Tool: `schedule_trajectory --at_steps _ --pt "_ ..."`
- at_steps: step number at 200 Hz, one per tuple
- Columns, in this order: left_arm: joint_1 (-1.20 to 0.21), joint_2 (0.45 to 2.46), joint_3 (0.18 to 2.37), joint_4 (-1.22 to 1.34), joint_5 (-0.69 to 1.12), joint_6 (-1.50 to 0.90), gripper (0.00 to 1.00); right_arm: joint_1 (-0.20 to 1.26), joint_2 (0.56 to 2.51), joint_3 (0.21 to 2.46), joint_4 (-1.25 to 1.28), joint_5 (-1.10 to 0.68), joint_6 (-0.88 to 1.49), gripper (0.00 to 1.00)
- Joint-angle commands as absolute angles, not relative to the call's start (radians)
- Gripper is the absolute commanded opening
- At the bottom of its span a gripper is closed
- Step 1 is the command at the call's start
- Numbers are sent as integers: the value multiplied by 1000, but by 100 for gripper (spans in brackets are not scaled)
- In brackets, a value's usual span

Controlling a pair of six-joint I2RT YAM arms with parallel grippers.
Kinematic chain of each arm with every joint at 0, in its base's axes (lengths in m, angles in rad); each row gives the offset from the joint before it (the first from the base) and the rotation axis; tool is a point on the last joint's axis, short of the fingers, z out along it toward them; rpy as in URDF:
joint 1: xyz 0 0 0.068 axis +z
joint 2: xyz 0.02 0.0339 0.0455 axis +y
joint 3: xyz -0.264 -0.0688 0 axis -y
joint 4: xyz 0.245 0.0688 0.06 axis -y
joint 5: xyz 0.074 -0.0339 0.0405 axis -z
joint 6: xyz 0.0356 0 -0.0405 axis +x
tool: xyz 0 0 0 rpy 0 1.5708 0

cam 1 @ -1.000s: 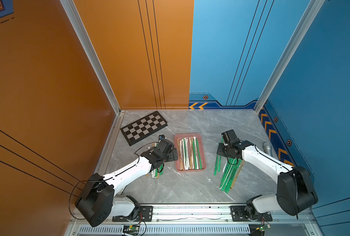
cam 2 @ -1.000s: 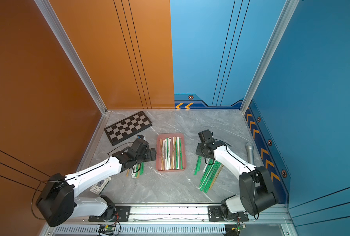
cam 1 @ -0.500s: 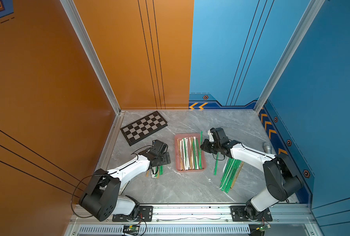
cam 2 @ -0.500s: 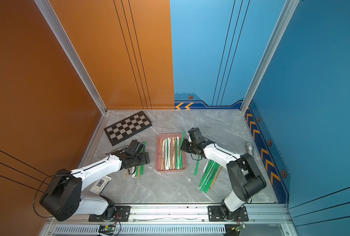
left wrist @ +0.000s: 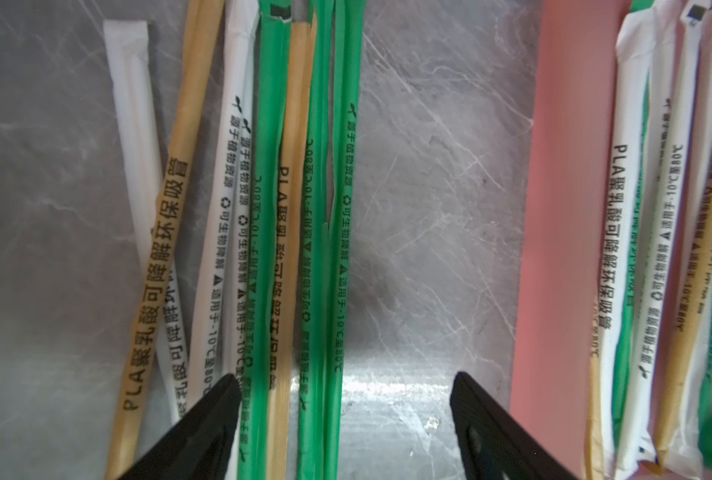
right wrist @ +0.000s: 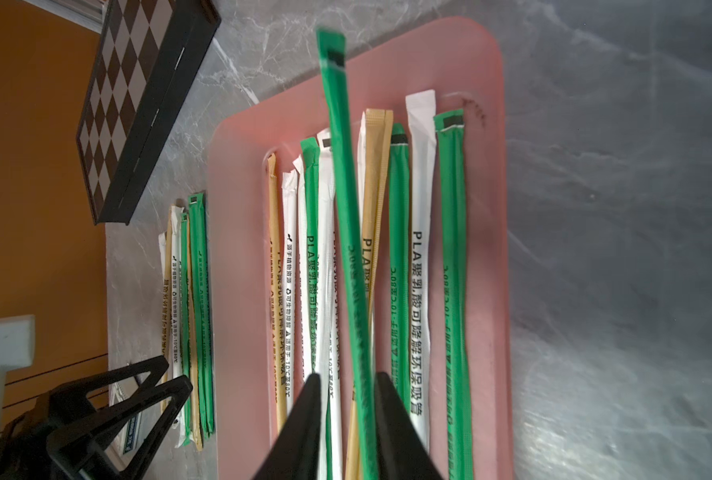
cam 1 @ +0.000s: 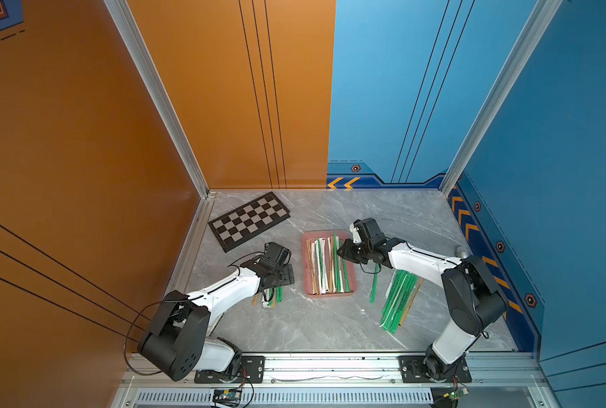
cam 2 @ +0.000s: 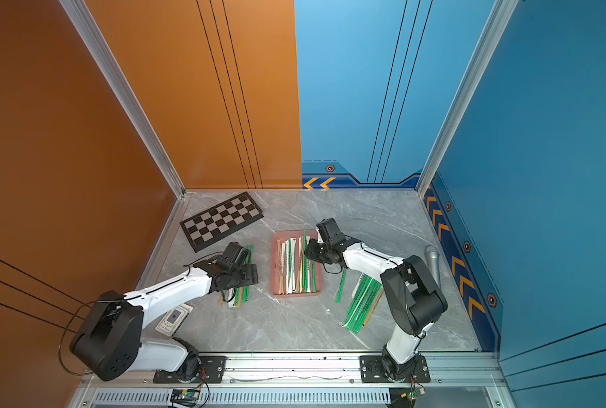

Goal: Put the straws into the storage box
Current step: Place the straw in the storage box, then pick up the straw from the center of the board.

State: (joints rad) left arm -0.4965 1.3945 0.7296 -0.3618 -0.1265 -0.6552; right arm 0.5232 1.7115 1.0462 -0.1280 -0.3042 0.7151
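The grey marble tabletop (cam 1: 312, 328) carries everything. The black-and-grey chequered board (cam 1: 248, 220) lies toward the far corner on my left side. The pink storage box (cam 1: 329, 292) sits between my two arms, and a row of wrapped straws (cam 1: 324, 263) in green, white and tan lies lengthwise in it.

On my right, a fan of mostly green loose straws (cam 1: 398, 300) lies on the marble, with a lone straw (cam 1: 374, 286) between the fan and the box. On my left, just beside the box, a smaller bundle (left wrist: 262, 208) of green, tan and white ones lies on the table.

My left gripper (left wrist: 346, 415) hangs low over that bundle with its jaws spread wide, gripping nothing. The bundle's green edge and bare marble lie between the fingers.

My right gripper (right wrist: 346, 399) is over the box, jaws parted a little, wider than the green straw (right wrist: 341, 199) running between them. That straw lies close against one finger, and its far end shows beyond the box's far rim.
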Motion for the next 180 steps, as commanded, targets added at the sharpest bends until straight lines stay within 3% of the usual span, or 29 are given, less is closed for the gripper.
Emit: schedule_trajectory --at_steps 1,40,138,180 --pt "-509 1414 752 -396 -126 -638 78 526 1697 1059 -188 -259 694 33" --pt "-524 1444 780 -396 -124 -631 60 515 1649 1032 -210 -218 684 35" --pt "-544 1531 817 -396 -122 -637 44 477 1614 977 -212 -230 691 36" --pt "-546 1566 821 -396 -132 -641 43 465 1598 959 -213 -230 694 36"
